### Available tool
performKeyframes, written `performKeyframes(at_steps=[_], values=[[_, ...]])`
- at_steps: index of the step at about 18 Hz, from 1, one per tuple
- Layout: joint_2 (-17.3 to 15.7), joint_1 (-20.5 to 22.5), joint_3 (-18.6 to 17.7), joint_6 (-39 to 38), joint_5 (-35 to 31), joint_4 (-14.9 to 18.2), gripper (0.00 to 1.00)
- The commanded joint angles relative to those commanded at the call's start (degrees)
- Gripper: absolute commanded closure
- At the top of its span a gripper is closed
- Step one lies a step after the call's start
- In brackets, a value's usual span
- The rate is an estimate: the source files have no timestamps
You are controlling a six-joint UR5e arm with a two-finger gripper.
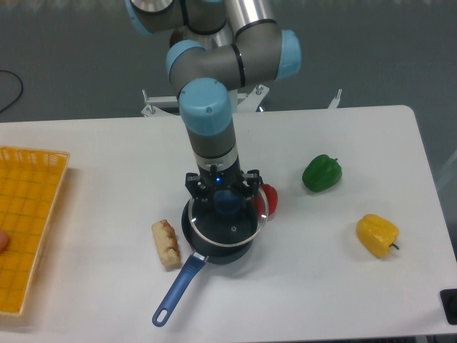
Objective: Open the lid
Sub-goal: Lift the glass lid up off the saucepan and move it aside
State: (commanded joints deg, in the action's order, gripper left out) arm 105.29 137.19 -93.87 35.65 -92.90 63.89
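1. The lid point(230, 223) is hanging by its blue knob point(227, 203), which the end effector point(226, 200) is clamping, just above the pan point(217, 247) and shifted slightly right of it.
2. The lid could be slipping or tilting if the hold on the smooth knob is weak, then dropping onto the pan rim.
3. Swinging right, its rim could be knocking the red pepper point(269, 199) just beside it.
4. The pan is holding nothing, as I can tell through the glass lid.
5. The yellow basket point(28, 221), far left on the counter point(343, 286), is showing something at the frame's left edge.

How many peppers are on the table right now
3: a red pepper partly hidden behind the lid, a green pepper to its right, and a yellow pepper nearer the front right.
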Motion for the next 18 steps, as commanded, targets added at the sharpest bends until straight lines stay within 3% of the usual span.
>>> performKeyframes(at_steps=[11,18], values=[[0.53,5.45,1.76,19.52,0.18,3.43,0.44],[1.40,7.38,2.38,23.32,0.35,4.31,0.44]])
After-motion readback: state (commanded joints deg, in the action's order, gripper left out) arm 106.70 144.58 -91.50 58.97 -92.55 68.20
